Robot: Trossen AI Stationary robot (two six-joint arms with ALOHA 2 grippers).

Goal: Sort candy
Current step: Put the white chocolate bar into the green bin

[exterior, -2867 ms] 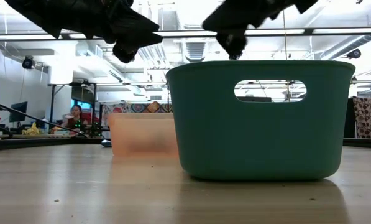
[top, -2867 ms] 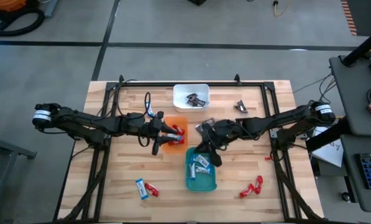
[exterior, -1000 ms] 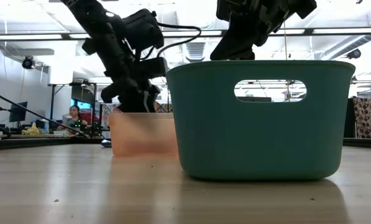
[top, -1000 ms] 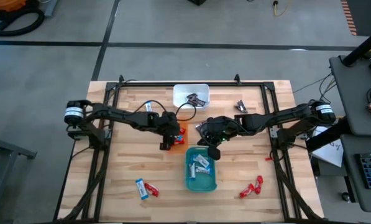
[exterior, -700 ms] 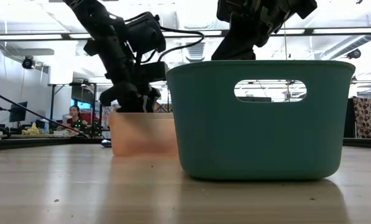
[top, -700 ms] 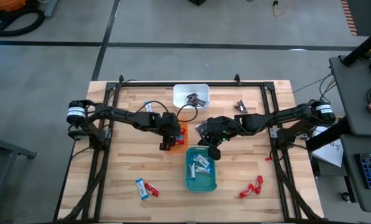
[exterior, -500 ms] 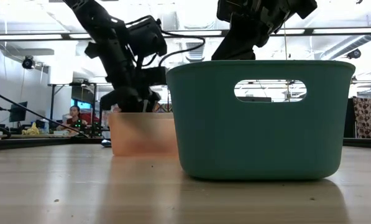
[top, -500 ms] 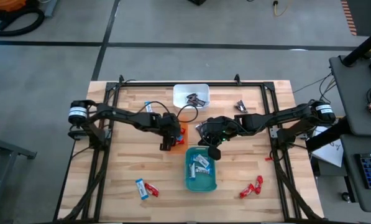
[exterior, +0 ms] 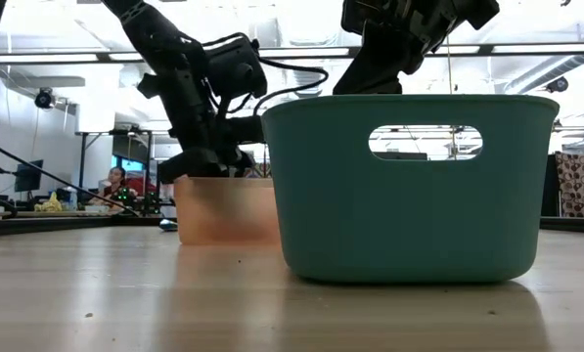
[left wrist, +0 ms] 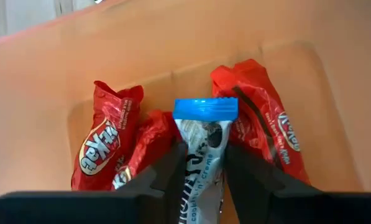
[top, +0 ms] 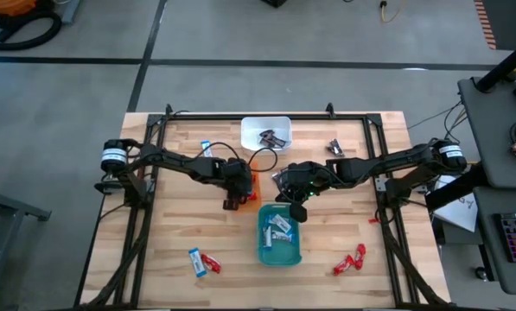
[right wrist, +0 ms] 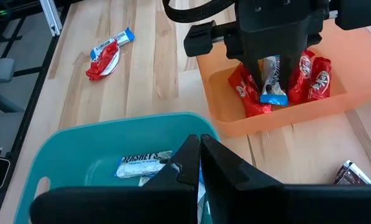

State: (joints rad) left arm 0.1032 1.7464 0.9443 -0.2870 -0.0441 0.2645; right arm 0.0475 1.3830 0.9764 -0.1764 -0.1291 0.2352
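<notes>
Pinching the blue-and-white candy (left wrist: 204, 127) between the left gripper (left wrist: 204, 149) fingers, one on each long side, snug against the wrapper. Down inside the orange tray (left wrist: 173, 37), wedged between red candies (left wrist: 104, 146) on either side. Wrong colour for that tray, so probably fishing out a stray rather than dropping one off.

Parked just beside the orange tray, over the rim of the teal tray (right wrist: 79, 143): the right gripper (right wrist: 199, 142), fingers closed together on nothing, just waiting.

Next up, best guess: lift straight up without dragging a red one along, swing over to the teal tray right next to the orange tray (more blue-and-white ones already in there), then let go. Worth minding the right gripper hanging in that same spot.

Still plenty to sort farther out from the orange tray too: loose candies (top: 204, 262) lying on the bare wood.
</notes>
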